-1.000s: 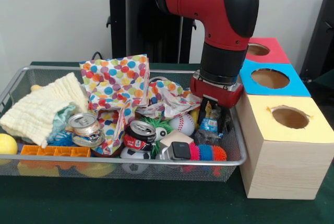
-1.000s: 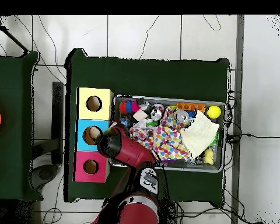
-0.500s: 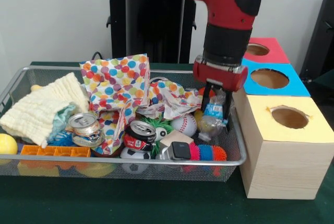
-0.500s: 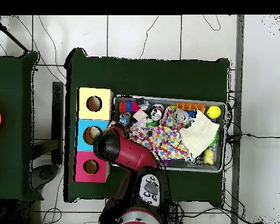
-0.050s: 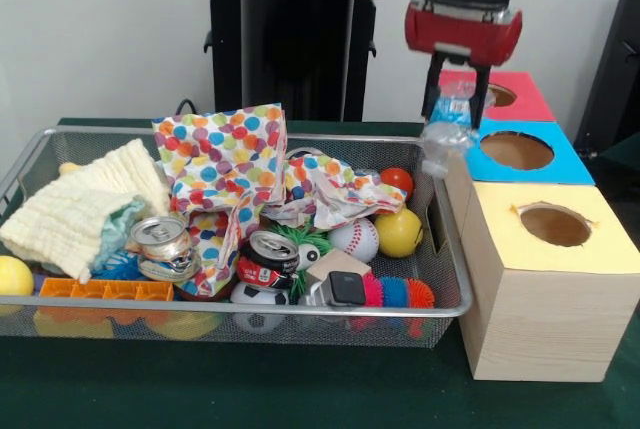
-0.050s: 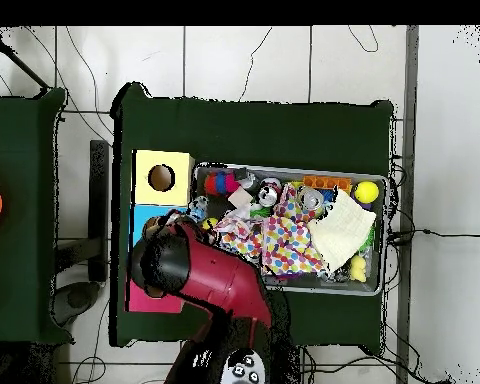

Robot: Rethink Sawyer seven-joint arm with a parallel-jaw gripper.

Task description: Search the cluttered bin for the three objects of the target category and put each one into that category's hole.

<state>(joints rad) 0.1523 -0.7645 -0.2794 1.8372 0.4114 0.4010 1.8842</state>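
My gripper (image 5: pixel 455 107) hangs above the bin's right end, close to the blue box (image 5: pixel 560 159). It is shut on a crumpled clear plastic bottle (image 5: pixel 446 131) with a blue label, which dangles below the fingers, clear of the bin's contents. The wire bin (image 5: pixel 250 306) holds crushed cans (image 5: pixel 162 240) (image 5: pixel 268 255), polka-dot paper (image 5: pixel 225 164), a yellow cloth (image 5: pixel 85 204), a baseball (image 5: pixel 351 237) and a yellow ball (image 5: pixel 399 232). In the overhead view the arm (image 6: pixel 199 275) covers the gripper; the bottle (image 6: pixel 197 208) peeks out beside it.
Three boxes with round holes line the bin's right side: yellow box (image 5: pixel 540 279) nearest, the blue one in the middle, red box (image 5: pixel 520 99) farthest. In the overhead view only the yellow box (image 6: pixel 144 165) shows fully. A spiky toy (image 5: pixel 400 293) lies at the bin's front corner.
The gripper has risen out of the bin with the plastic bottle and moved toward the blue and red boxes. The yellow ball beneath it is now uncovered.
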